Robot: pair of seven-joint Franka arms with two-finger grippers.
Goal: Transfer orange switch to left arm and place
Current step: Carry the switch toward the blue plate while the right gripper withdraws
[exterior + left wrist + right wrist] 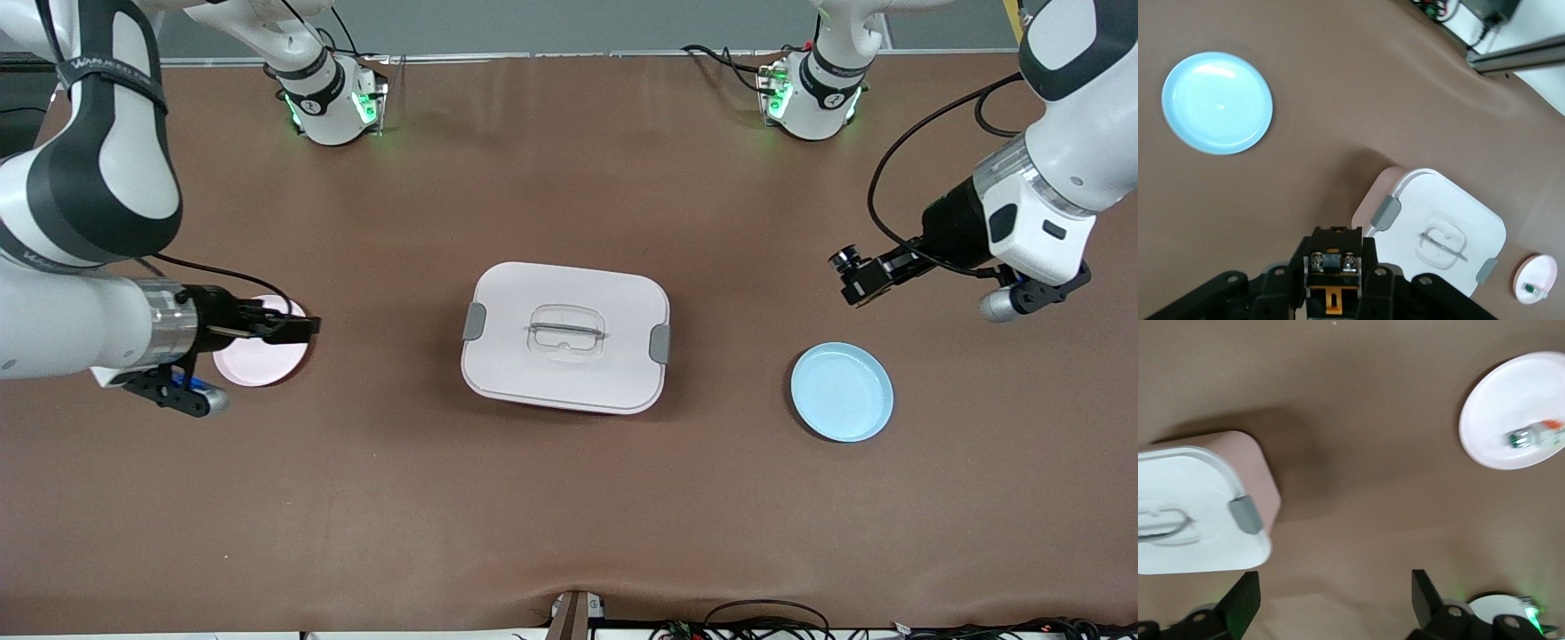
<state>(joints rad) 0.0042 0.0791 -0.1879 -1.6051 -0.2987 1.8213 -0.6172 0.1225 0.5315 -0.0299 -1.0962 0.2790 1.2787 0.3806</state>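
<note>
Right gripper (307,327), jaws released, hovers over pink plate (258,364) beside the box (565,336); should move away. Left gripper (845,267) holds orange switch.

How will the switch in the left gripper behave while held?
The switch is tiny and is held in the left gripper, so it is probably light and may tilt a little between the fingers. It looks rigid, so the left gripper can likely hold it firmly. The left gripper is closed around the switch.
</note>
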